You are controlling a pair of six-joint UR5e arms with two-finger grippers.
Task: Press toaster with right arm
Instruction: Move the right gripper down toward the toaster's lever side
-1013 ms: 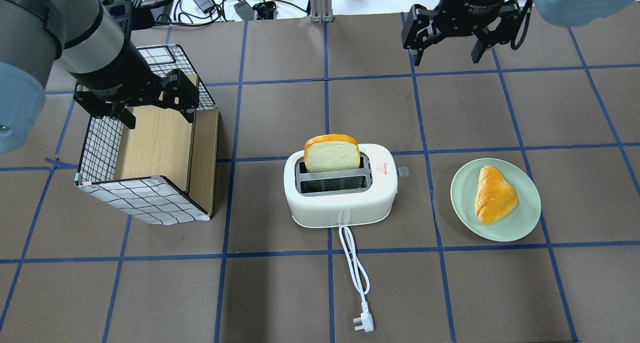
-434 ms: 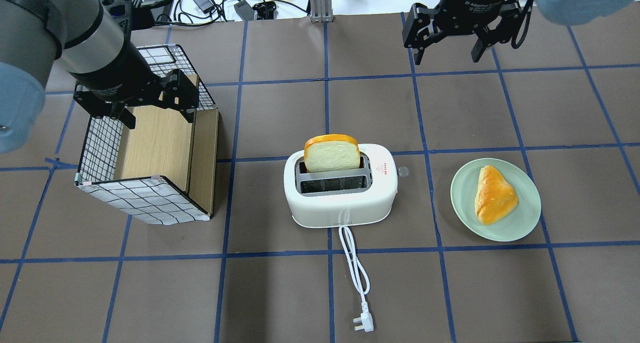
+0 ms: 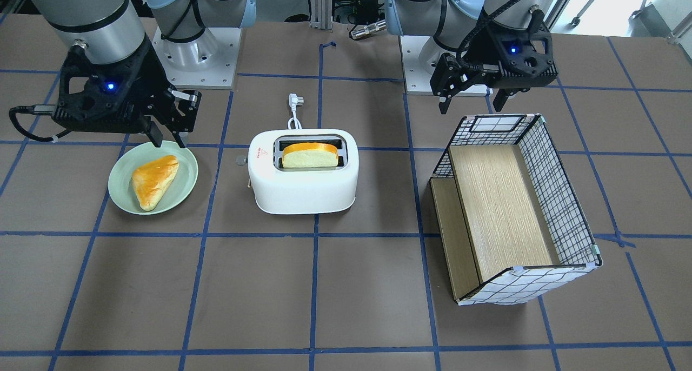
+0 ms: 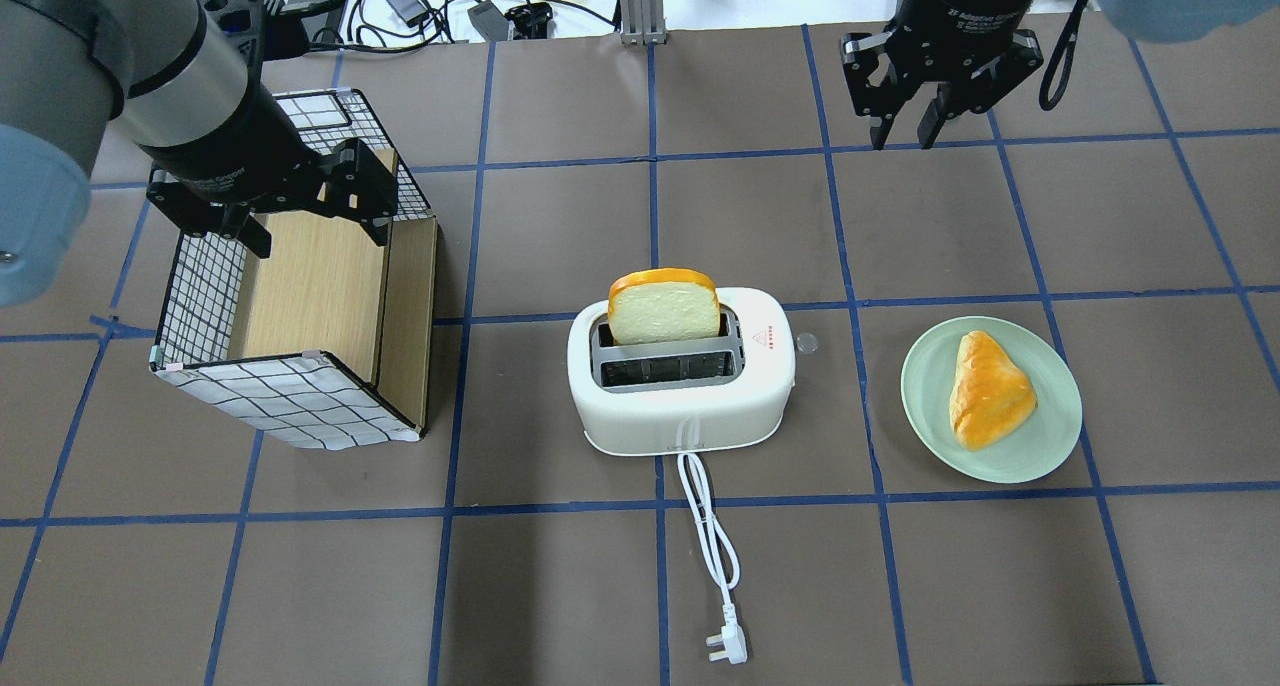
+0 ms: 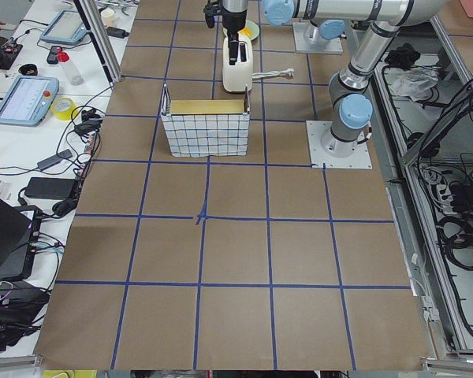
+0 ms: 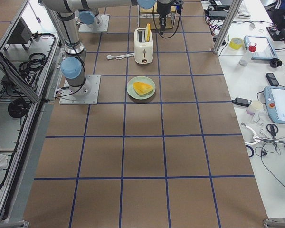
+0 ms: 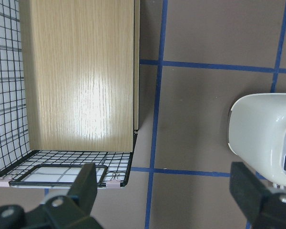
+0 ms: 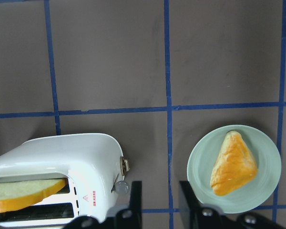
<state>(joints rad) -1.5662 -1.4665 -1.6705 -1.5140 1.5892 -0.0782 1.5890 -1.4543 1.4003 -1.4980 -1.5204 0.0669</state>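
The white two-slot toaster [image 4: 680, 406] stands mid-table with a bread slice [image 4: 663, 311] upright in its far slot. Its small grey lever knob [image 4: 806, 343] sticks out on the side facing the plate. It also shows in the front view [image 3: 303, 190] and the right wrist view [image 8: 62, 152], knob [image 8: 121, 187] included. My right gripper [image 4: 905, 134] hangs high over the far right of the table, well apart from the toaster. Its jaws are drawn close with a narrow gap and hold nothing [image 8: 159, 200]. My left gripper [image 4: 318, 236] is open and empty above the checked box.
A checked wire-pattern box [image 4: 300, 396] with a wooden inside lies on its side at the left. A green plate [image 4: 1050, 456] with a pastry [image 4: 990, 389] sits right of the toaster. The white cord and plug [image 4: 727, 649] trail toward the near edge.
My right gripper's fingers have drawn together from wide open, and the gripper has shifted slightly to the right. The left arm, the toaster and the bread have not moved.
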